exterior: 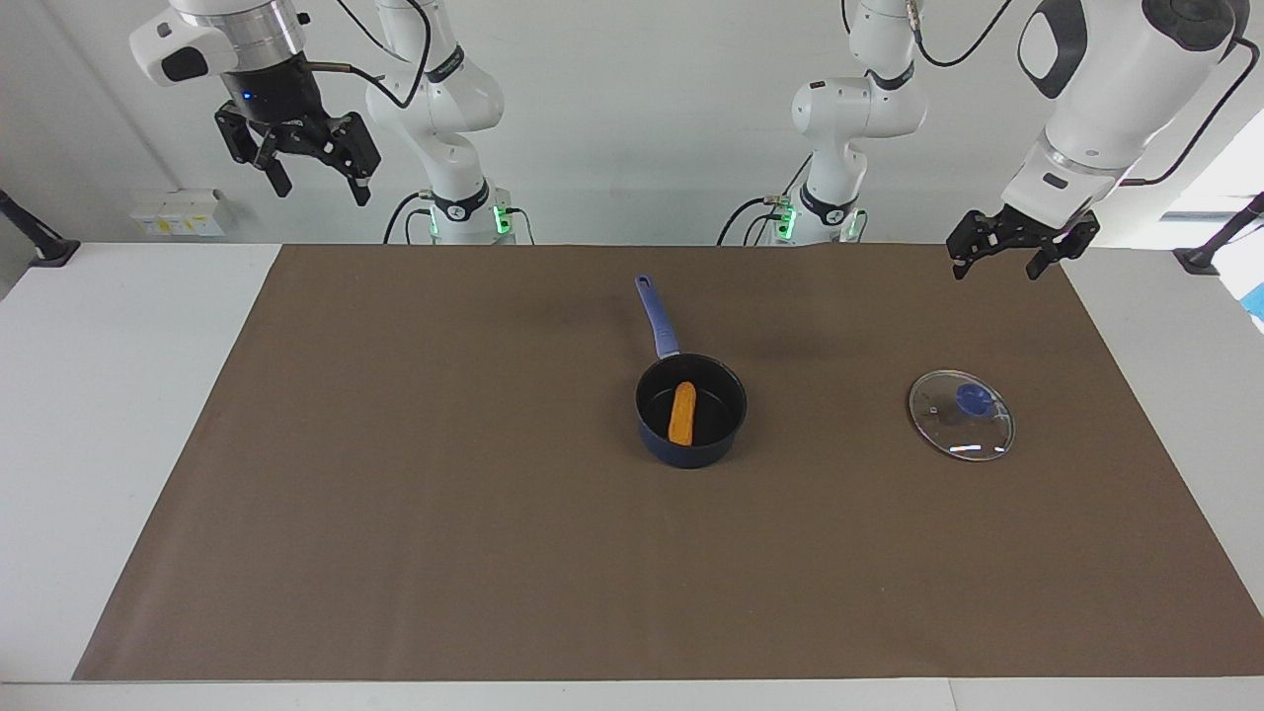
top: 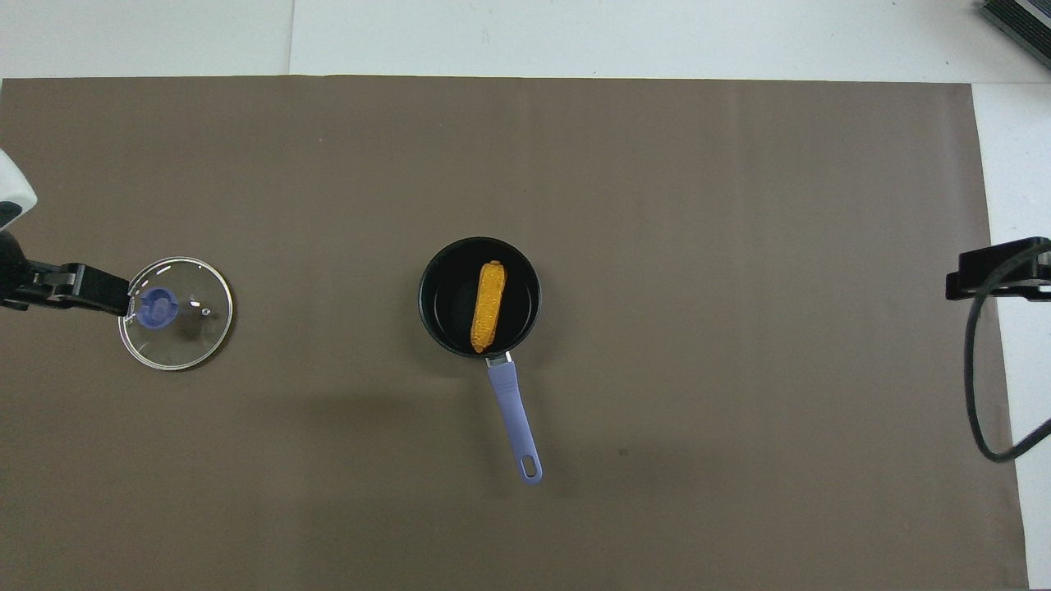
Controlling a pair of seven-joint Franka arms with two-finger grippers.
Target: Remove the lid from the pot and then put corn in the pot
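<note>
The dark blue pot stands uncovered in the middle of the brown mat, its long handle pointing toward the robots. The yellow-orange corn lies inside it; pot and corn also show in the overhead view. The glass lid with its blue knob lies flat on the mat toward the left arm's end. My left gripper hangs open and empty in the air over the mat's edge by the lid, apart from it. My right gripper is open and empty, raised high at the right arm's end.
The brown mat covers most of the white table. A black clamp post stands at the table's corner by the right arm, and another by the left arm. A black cable hangs near the right gripper.
</note>
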